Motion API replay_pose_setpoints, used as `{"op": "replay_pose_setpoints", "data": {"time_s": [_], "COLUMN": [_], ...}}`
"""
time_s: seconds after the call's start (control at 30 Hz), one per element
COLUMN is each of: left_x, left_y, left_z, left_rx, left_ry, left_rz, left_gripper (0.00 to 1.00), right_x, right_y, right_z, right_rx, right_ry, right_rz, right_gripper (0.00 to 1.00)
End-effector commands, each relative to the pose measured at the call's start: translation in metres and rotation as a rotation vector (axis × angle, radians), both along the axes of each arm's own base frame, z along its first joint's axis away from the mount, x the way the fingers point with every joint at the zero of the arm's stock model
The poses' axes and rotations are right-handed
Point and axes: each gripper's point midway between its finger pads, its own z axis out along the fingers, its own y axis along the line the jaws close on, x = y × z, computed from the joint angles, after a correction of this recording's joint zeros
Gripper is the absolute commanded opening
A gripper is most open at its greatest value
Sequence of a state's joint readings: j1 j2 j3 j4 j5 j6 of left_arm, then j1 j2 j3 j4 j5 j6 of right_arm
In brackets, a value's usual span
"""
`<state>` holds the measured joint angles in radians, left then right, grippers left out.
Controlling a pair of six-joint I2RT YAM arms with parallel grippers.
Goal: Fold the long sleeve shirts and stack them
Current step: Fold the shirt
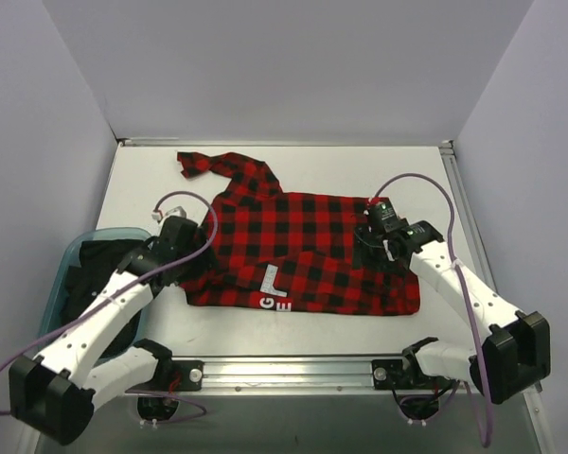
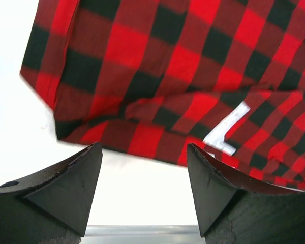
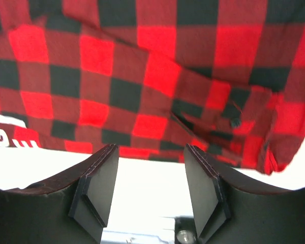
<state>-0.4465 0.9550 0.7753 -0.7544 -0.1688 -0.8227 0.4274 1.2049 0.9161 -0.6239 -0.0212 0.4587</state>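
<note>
flannel shirt [image 1: 303, 251]: expected soft, light, limp; likely to bunch and slide.
grasp zone: suggested at the near edge, at its outer corners.
left gripper [image 2: 144, 152]: jaws spread, empty.
right gripper [image 3: 150, 152]: jaws spread, empty.

I see bare table [image 1: 331, 170] behind the shirt [image 1: 312, 246] and a thin strip along its near hem; the left arm partly blocks the left edge.
</note>
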Motion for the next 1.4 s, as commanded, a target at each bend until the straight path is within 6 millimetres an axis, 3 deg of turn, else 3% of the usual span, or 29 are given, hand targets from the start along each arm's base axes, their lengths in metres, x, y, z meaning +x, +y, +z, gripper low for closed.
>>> {"op": "replay_pose_setpoints", "data": {"time_s": [0.0, 0.17, 0.3, 0.43, 0.6, 0.73, 0.87, 1.03, 1.2, 1.37], "left_x": [0.032, 0.055, 0.053, 0.049, 0.045, 0.037, 0.028, 0.038, 0.050, 0.056], "left_y": [-0.008, -0.025, -0.035, -0.038, -0.036, -0.042, -0.061, -0.074, -0.070, -0.051], "left_z": [0.011, -0.014, -0.041, -0.045, -0.013, -0.003, -0.020, -0.050, -0.068, -0.085], "left_rx": [0.058, 0.066, 0.081, 0.102, 0.138, 0.127, 0.067, 0.076, 0.142, 0.214], "left_ry": [-0.051, -0.019, 0.026, 0.036, -0.086, -0.107, -0.065, -0.003, 0.022, 0.057], "left_rz": [-0.048, -0.068, -0.096, -0.112, -0.119, -0.148, -0.171, -0.161, -0.124, -0.078], "left_gripper": [0.77, 0.73, 0.70, 0.68, 0.70, 0.66, 0.54, 0.41, 0.38, 0.38], "right_x": [0.014, 0.024, 0.023, 0.020, 0.020, 0.020, 0.020, 0.019, 0.015, 0.018], "right_y": [0.005, 0.029, 0.047, 0.053, 0.058, 0.063, 0.065, 0.067, 0.062, 0.062], "right_z": [-0.005, -0.031, -0.055, -0.069, -0.066, -0.061, -0.059, -0.056, -0.058, -0.061], "right_rx": [-0.028, -0.038, -0.062, -0.088, -0.091, -0.078, -0.072, -0.068, -0.088, -0.097], "right_ry": [-0.010, 0.015, 0.045, 0.069, 0.059, 0.043, 0.038, 0.034, 0.036, 0.040], "right_rz": [0.006, 0.050, 0.093, 0.113, 0.137, 0.150, 0.144, 0.149, 0.144, 0.142], "right_gripper": [0.54, 0.53, 0.52, 0.52, 0.52, 0.52, 0.52, 0.52, 0.52, 0.52]}}
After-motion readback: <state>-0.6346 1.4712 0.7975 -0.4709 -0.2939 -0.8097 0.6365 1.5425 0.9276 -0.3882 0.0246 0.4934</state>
